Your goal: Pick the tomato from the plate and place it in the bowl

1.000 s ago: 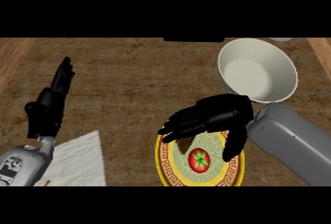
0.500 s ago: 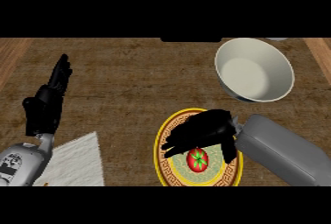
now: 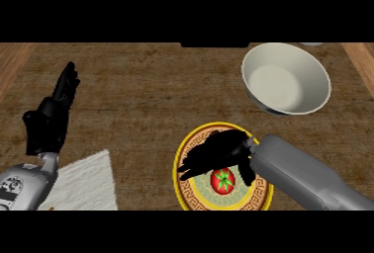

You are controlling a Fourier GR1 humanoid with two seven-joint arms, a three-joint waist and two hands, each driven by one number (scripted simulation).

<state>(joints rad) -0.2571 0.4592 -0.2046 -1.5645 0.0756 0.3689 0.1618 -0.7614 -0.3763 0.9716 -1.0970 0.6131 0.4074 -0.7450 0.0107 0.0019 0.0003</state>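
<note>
A red tomato (image 3: 223,182) with a green stem lies in the middle of a yellow-rimmed patterned plate (image 3: 191,195) near the view's lower edge. My right hand (image 3: 217,154) hangs directly over the plate, fingers spread and pointing left and down, the thumb to the right of the tomato; the fingers are not closed on it. A cream bowl (image 3: 286,79) stands empty at the upper right, beyond the plate. My left hand (image 3: 53,118) rests at the left with straight fingers pointing up, holding nothing.
A white cloth (image 3: 84,183) lies at the lower left beside my left forearm. A dark object (image 3: 213,45) sits at the counter's far edge. Wooden strips border the brown mat at both sides.
My right hand has come down and toward me from above the plate's far rim, and now covers the plate's upper half just over the tomato. The left hand has stayed put.
</note>
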